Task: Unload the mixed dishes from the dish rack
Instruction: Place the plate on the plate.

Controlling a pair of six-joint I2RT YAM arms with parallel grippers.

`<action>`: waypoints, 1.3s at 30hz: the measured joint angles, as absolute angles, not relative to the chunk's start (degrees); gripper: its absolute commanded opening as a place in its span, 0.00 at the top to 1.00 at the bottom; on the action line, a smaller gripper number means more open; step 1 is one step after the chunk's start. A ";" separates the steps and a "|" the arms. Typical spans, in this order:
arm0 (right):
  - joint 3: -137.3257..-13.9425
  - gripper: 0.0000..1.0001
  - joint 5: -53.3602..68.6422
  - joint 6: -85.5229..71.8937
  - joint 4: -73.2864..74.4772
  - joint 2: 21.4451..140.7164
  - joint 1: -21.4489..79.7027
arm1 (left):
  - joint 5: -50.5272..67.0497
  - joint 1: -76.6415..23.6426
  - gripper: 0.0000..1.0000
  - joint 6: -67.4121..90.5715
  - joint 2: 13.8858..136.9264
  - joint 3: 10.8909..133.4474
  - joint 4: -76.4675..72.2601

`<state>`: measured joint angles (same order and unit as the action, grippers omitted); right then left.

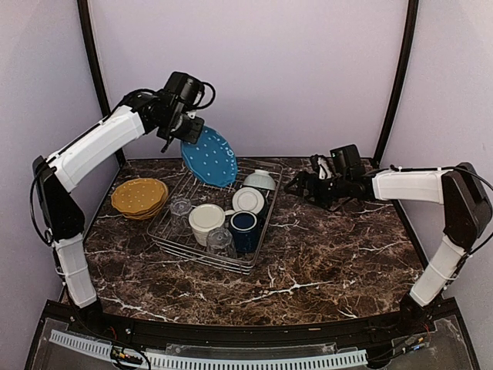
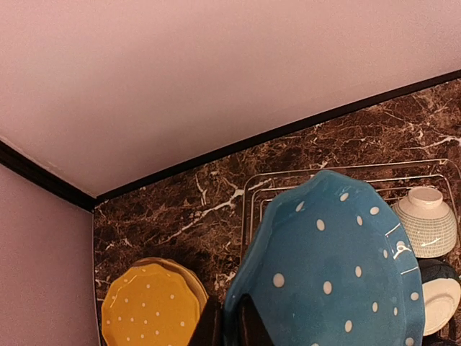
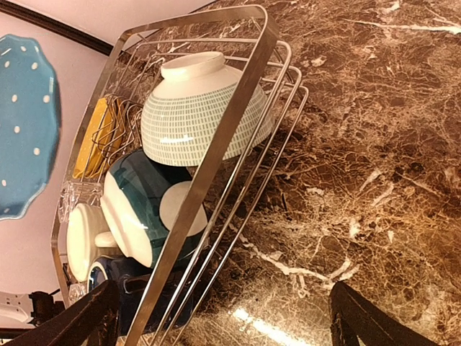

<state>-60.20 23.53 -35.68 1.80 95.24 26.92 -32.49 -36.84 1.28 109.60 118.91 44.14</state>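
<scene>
Left jaws: closed tight on the rim of the blue dotted plate, one finger on each face.
Left gripper: raised above the far left corner of the dish rack, plate edge seated between the fingers.
Plate attitude: tilted on edge, dotted face turned toward the near side of the table.
Plate axis: from the gripped rim at upper left, sloping down and right toward the rack.
Plate position: hanging out from the jaws, lower edge over the rack's far left corner; contact with the wires cannot be told.
Right jaws: spread wide, nothing between them.
Right gripper: low and tilted downward, just beside the rack's right wall, pointing at it, not touching.
Rack contents: patterned cream bowl upside down at the far right corner; teal-backed bowl next to it; white bowl in the middle; dark blue mug at the near right; clear glasses along the left and near sides.
Yellow plates: stacked flat on the table, left of the rack, apart from it.
</scene>
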 measured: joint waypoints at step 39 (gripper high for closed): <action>-56.71 0.01 21.63 -34.59 3.86 93.10 26.92 | 1.74 12.14 0.98 34.22 91.96 58.02 3.01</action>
